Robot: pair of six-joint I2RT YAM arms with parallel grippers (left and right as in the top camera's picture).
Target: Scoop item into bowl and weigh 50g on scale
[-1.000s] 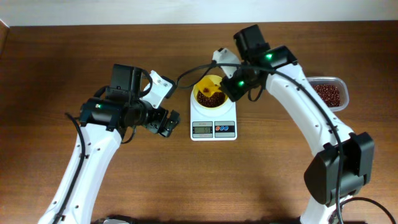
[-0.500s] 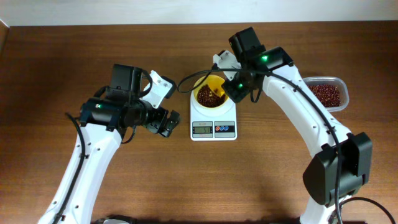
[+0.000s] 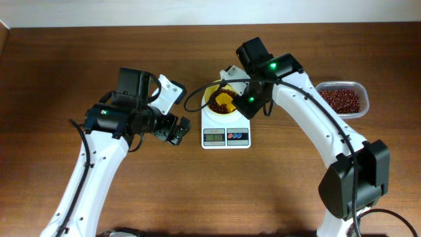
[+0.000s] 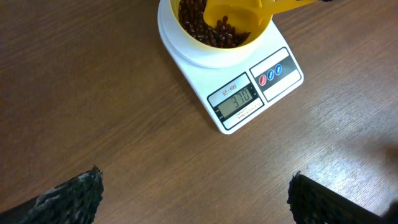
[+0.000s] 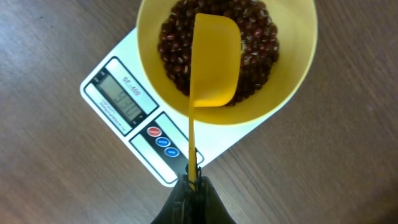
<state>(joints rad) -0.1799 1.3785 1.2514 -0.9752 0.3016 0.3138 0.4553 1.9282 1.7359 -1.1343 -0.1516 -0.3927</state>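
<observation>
Right pincer point(image 5: 191, 182) is clamped tight on the thin end of the yellow scoop's point(image 5: 214, 59) handle. Its cup hangs over the yellow bowl point(image 5: 298, 81), which sits on the white scale point(image 5: 118, 93), upper centre of the overhead view. The beans point(image 5: 177, 43) in the bowl look tiny, hard and loose, likely to roll, so only a gently tipped scoop can carry them. There are more in the clear container point(image 3: 364, 99), far right. Left pincer point(image 3: 175, 130) hangs wide apart, left of the scale.
</observation>
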